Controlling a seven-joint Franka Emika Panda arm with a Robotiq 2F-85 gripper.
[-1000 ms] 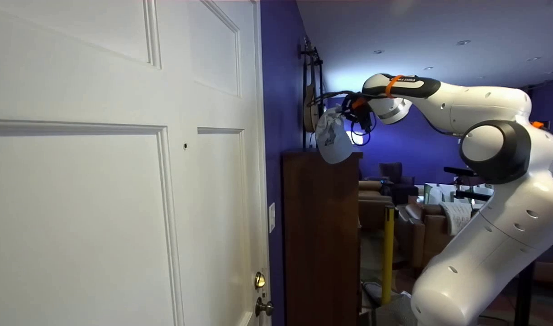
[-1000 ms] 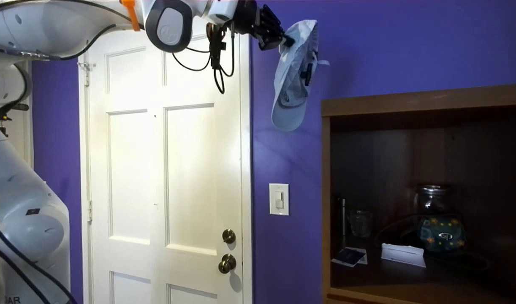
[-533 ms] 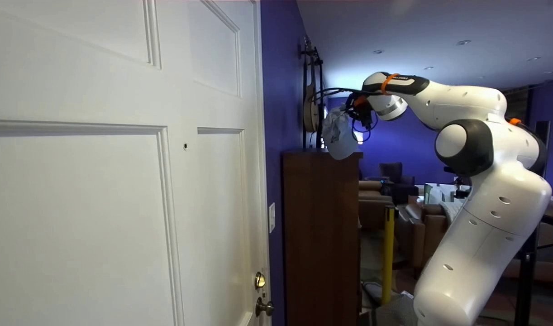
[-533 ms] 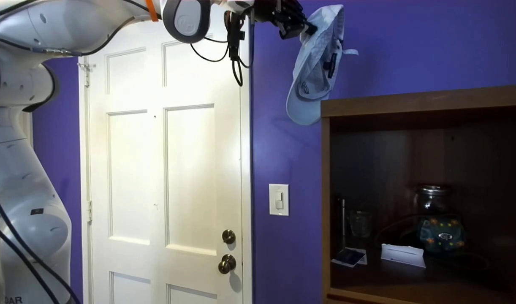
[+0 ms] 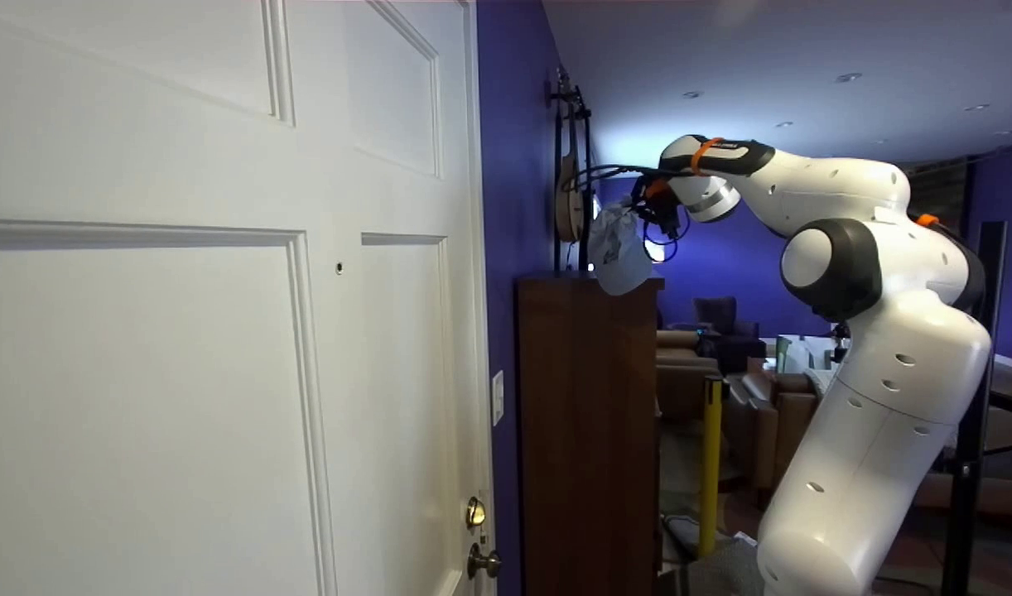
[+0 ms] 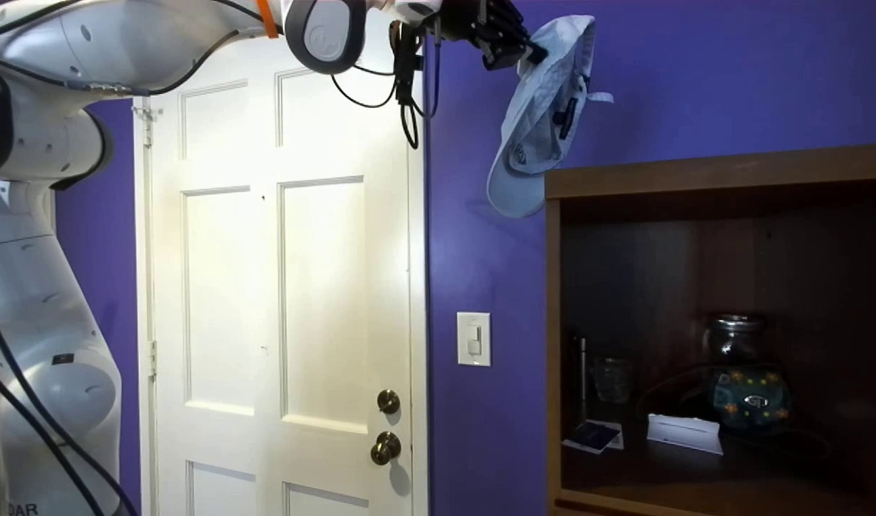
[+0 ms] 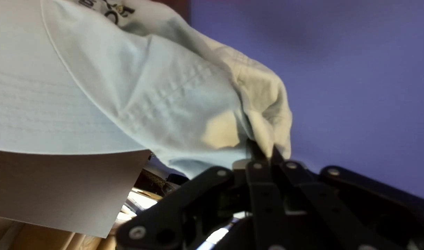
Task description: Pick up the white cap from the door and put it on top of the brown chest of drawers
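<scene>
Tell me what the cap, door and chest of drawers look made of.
White cap: matte fabric, perhaps cotton; it creases where the gripper pinches it, and stitch rows show.
Door: probably wood under smooth white paint, from its moulded panel edges.
Brown chest of drawers: solid wood or veneer, fairly dull finish, judging by its flat reddish-brown side; which, I can't tell.

A crumpled white cap (image 6: 535,107) hangs brim down near the top of a brown chest of drawers (image 5: 589,430); the white panelled door (image 6: 267,301) is shut.

Near the silver-screwed black claw (image 7: 266,151): thin black cables (image 6: 405,68) (some looped), an orange band (image 6: 267,18), a rounded white arm (image 5: 870,447).
</scene>
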